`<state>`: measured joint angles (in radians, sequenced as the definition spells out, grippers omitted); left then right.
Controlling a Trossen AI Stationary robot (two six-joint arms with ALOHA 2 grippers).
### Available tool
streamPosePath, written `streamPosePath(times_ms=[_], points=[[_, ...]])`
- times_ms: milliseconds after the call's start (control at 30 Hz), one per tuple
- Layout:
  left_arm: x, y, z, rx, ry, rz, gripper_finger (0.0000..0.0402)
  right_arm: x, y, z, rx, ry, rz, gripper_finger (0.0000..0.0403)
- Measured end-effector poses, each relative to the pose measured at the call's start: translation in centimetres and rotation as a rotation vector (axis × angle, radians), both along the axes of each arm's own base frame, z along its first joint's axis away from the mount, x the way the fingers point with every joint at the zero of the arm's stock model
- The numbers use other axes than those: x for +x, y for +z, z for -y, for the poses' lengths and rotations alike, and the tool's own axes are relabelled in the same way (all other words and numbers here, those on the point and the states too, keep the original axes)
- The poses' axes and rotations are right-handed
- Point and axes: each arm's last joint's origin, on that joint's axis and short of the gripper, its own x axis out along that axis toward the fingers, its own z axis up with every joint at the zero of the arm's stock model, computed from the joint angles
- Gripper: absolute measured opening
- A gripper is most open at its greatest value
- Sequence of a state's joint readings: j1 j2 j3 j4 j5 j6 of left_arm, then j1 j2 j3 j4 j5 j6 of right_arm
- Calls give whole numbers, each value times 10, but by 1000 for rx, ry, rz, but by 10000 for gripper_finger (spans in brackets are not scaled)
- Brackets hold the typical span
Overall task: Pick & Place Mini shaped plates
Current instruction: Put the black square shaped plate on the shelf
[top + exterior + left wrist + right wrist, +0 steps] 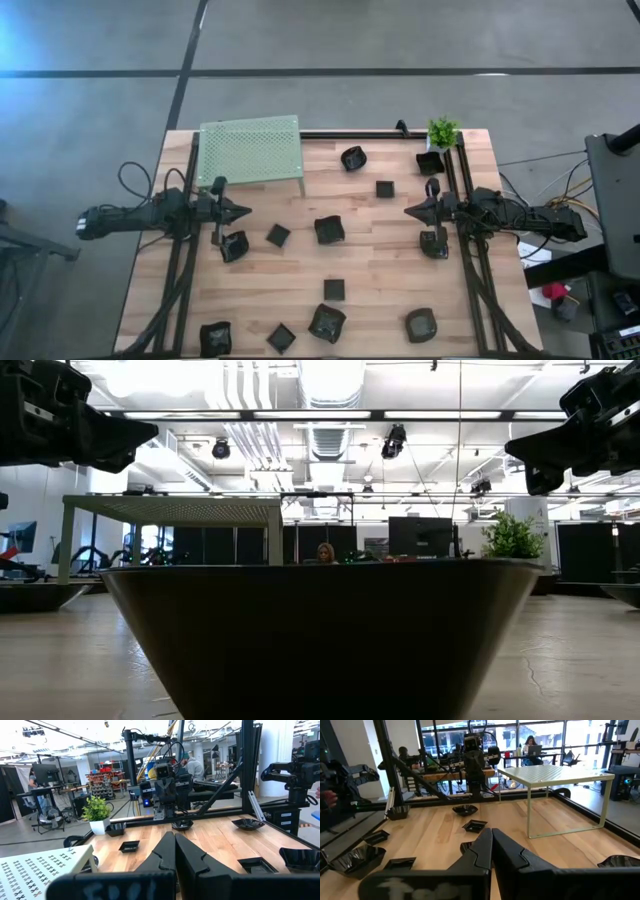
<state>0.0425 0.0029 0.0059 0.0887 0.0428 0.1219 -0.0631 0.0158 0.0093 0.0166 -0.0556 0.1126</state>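
High view: wooden table, both arms parked at mid-table height on opposite sides. Left gripper points inward from the left edge, fingers pinched together, nothing between them. Right gripper mirrors it from the right edge, also closed and empty. Mini shaped plates are scattered over the table: one just beside the left gripper tip, several in the middle, a row of four along the near edge, a few toward the far right by the small potted plant. Green perforated platform stands at the far left corner (no plates visible on top of it).

Low view: one black plate sits right at the lens and fills most of the frame. Both grippers hang above table level in the upper corners. Platform at left, plant at right, a person seated far behind in the room.

Left wrist view: own fingers meet tip to tip, empty. Right arm faces it across the table; plates lie flat on the wood between them.

Right wrist view: own fingers closed, empty. Platform stands ahead to one side, plates spread on the wood, people at desks beyond.
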Motion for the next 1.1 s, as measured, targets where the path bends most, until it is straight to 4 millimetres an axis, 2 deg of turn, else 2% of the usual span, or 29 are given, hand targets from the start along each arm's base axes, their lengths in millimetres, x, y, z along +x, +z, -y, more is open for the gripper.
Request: streamPosePath(times_ms=[233,433,767,933,1100], points=[[0,0,0,-37,1,1,0,0,0,0,-19,-3,0,8],[0,1,0,-230,-18,14,0,0,0,0,-40,-3,0,8],[-1,7,-3,-282,58,48,0,0,0,0,-63,-5,-1,8],[0,22,-3,-270,90,57,0,0,0,0,-63,-5,-2,8],[9,29,-5,-226,135,-25,0,0,0,0,-60,-6,-3,8]])
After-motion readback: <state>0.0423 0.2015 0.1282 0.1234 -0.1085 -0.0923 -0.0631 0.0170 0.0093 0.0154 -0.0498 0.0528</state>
